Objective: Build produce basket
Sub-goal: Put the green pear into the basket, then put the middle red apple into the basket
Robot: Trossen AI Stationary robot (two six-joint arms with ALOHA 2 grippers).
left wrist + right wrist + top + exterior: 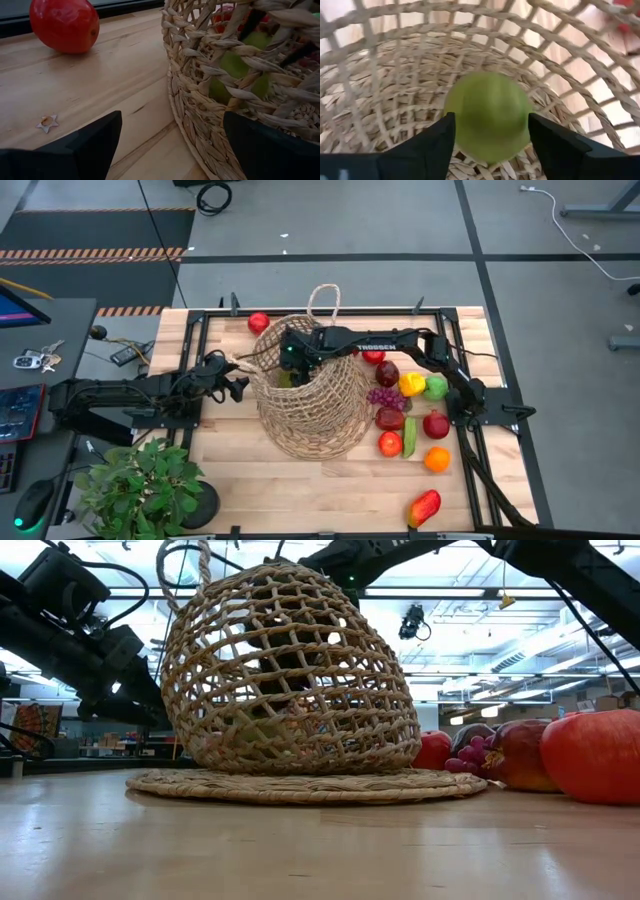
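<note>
Inside the basket [315, 405] is where the right gripper [490, 145] sits, reaching in through the rim with a round green fruit [489, 116] right between its two dark fingers [437, 145]. In the right wrist view the fruit fills the gap between them, with the woven bottom just behind it. Honestly can't tell if the fingers are pinching it or have already let go, the fruit is blurry and the edges sit right at the finger tips.

The left gripper [167, 142] is hovering above the table [250, 500], just beside the basket's wall on the side away from the right arm. Its fingers are spread wide with nothing between them, one tip over bare wood and the other right up against the wicker. A red apple [64, 24] sits out ahead of it on the wood, well apart from the fingers, and a tiny star-shaped scrap [48, 122] lies near the wood-side tip.

The rest of the produce [405, 415] is bunched on the table behind the right gripper, under that arm: purple grapes [385, 396], yellow pepper [411, 384], an orange [437, 459], and a mango [424, 507] farther off near the table edge.
</note>
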